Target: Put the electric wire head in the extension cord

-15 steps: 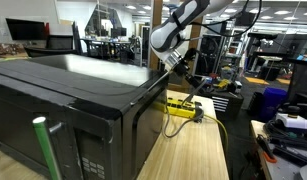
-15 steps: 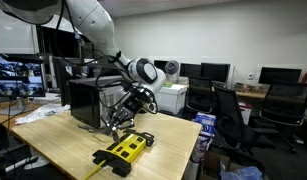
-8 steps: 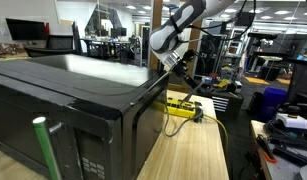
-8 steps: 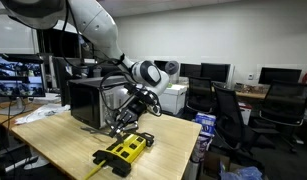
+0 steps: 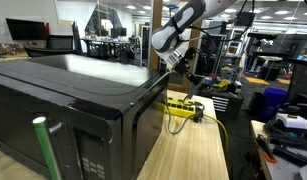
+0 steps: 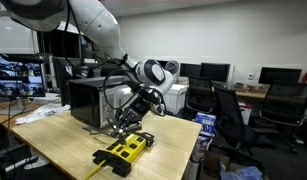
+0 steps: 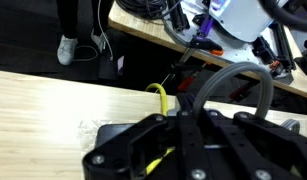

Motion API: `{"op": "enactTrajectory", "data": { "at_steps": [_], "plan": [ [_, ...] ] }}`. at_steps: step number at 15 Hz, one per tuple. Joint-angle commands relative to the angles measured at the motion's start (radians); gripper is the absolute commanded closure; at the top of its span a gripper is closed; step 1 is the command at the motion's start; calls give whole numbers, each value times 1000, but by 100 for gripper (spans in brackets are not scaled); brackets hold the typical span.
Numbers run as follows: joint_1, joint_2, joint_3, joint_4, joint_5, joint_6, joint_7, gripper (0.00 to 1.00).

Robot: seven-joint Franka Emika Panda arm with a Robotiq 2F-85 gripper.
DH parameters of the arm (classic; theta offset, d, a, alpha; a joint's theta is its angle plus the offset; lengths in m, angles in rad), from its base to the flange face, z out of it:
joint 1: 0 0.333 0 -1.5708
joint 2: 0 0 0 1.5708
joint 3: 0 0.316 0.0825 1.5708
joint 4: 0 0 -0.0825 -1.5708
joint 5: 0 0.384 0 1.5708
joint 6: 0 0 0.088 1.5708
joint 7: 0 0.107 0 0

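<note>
The yellow extension cord (image 6: pixel 123 150) lies flat on the wooden table, beside the black microwave's front corner (image 5: pixel 181 106). My gripper (image 6: pixel 141 103) hangs a little above the cord's far end, jaws shut. A grey electric wire (image 5: pixel 191 85) runs in a slack loop from the jaws. Its head is too small to make out; a dark lump (image 6: pixel 123 128) sits over the strip's far end. In the wrist view my gripper (image 7: pixel 183 135) fills the lower half, with the cord's yellow cable (image 7: pixel 161 97) curling behind it and a grey cable (image 7: pixel 233 72) arching above.
A large black microwave (image 5: pixel 73 95) takes up much of the table (image 6: pixel 63 140). Its side stands close to the strip. The table edge (image 7: pixel 153 45) borders an aisle with office chairs (image 6: pixel 228 110) and desks. A green rod (image 5: pixel 41 145) stands in the foreground.
My gripper has kept its height and drifted a little towards the strip, still shut, with the grey wire slack below it. The strip has not moved.
</note>
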Motion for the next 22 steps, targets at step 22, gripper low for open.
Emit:
{"op": "enactTrajectory", "data": {
  "at_steps": [22],
  "plan": [
    [-28, 47, 16, 21, -128, -41, -47, 99]
  ]
}}
